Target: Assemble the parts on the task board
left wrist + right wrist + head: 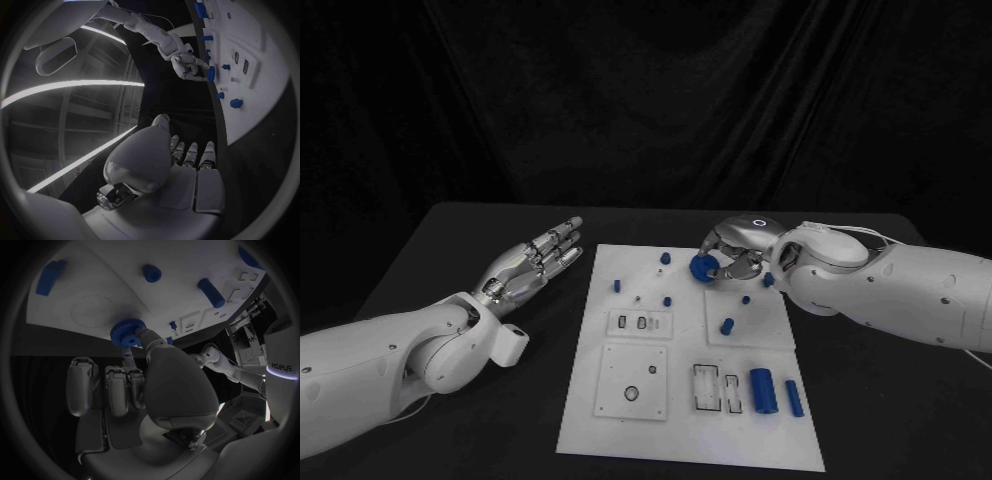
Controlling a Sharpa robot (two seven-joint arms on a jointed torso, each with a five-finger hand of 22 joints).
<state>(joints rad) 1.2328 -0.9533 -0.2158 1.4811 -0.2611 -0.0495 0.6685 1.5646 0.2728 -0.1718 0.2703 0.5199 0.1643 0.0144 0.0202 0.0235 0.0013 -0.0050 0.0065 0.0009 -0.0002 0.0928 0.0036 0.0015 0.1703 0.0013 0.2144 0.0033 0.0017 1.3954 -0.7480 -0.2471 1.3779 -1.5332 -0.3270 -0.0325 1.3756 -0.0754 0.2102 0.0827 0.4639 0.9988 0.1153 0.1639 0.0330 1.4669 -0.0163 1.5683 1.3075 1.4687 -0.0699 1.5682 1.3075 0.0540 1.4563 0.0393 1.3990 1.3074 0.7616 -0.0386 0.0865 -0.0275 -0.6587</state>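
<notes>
The white task board (632,420) lies in the middle of the black table. My right hand (737,252) hovers over the board's far edge and pinches a blue gear (704,266) between thumb and finger. The right wrist view shows the gear (128,333) close above the board (94,300), whether touching it I cannot tell. My left hand (535,258) hangs flat and open over the table, left of the board, holding nothing. In the left wrist view its fingers (190,152) point toward the board (256,85) and the right hand (189,65).
Two long blue cylinders (762,390) (795,397) lie at the board's near right. Several small blue pegs stand across its far half, one short piece (727,324) near the middle. White slotted insert plates (632,380) sit at the middle left and near centre.
</notes>
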